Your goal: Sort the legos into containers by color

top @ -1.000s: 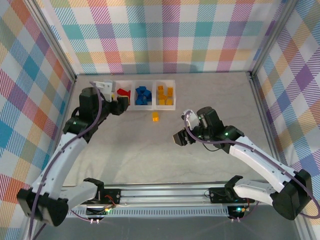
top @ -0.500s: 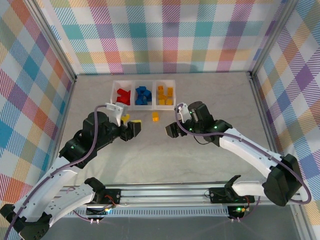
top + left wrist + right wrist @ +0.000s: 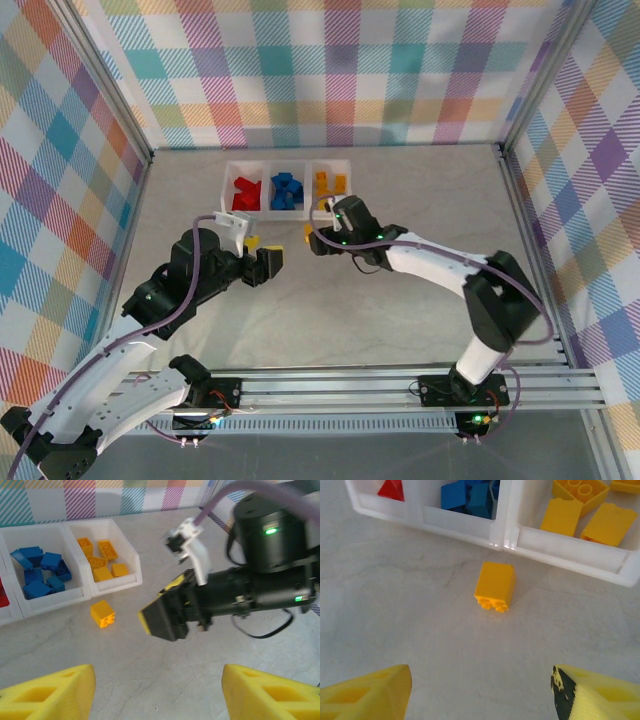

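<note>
One loose yellow-orange lego (image 3: 495,586) lies on the table just in front of the wall between the blue and yellow compartments of the containers tray (image 3: 560,542). My right gripper (image 3: 480,690) hovers just short of it, open, with nothing between its fingers. The left wrist view has the same lego (image 3: 102,613) left of the right gripper's dark finger (image 3: 162,617). My left gripper (image 3: 266,255) sits open and empty over bare table, left of the right gripper (image 3: 318,238). The tray (image 3: 266,188) holds red legos (image 3: 243,193), blue legos (image 3: 287,192) and yellow ones (image 3: 330,182).
Plaid walls enclose the table on three sides. The tray stands near the back wall, and the two grippers are close together in front of it. The arm bases and a metal rail (image 3: 330,385) run along the near edge.
The left arm drew back from the tray's left end to mid-table. The right gripper travelled left and towards the tray, reaching the loose yellow lego.
</note>
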Available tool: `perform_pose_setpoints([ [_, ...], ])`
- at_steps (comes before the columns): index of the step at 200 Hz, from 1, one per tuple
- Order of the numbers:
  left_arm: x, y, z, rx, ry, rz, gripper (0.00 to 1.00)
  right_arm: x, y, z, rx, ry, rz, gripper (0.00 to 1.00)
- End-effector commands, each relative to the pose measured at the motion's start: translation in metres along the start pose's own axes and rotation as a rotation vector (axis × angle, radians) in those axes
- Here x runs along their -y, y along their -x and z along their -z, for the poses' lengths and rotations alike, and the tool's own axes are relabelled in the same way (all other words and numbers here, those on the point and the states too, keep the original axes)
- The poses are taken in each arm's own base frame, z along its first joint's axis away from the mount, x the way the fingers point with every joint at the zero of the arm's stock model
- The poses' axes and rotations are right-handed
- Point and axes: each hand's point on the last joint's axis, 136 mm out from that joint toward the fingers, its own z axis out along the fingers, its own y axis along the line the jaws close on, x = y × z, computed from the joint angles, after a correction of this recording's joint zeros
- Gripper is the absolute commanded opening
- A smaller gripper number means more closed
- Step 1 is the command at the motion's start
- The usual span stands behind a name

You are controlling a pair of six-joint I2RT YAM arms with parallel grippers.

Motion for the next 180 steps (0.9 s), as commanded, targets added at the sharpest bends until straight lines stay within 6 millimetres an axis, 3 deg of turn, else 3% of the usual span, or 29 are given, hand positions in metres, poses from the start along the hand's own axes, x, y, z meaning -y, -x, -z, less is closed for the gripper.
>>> perform_pose_setpoints([
  [1,0.0,-0.002,0.003,-0.002,0.007,0.002,0.67,-0.002,0.013,-0.024,0.025,-0.074,0.007,0.73],
  [39,0.0,-0.005,0.002,-0.015,0.01,0.003,0.68,0.002,0.007,-0.062,-0.037,-0.145,0.033,0.68],
  [77,0.001,-0.006,0.005,-0.025,0.005,0.003,0.68,0.008,0.001,-0.088,-0.069,-0.206,0.066,0.65],
  [143,0.003,-0.006,0.004,-0.034,-0.001,-0.002,0.68,0.015,-0.006,-0.111,-0.11,-0.251,0.08,0.62],
  [180,0.003,-0.007,0.004,-0.045,0.003,-0.006,0.68,0.014,-0.005,-0.117,-0.113,-0.25,0.086,0.53],
])
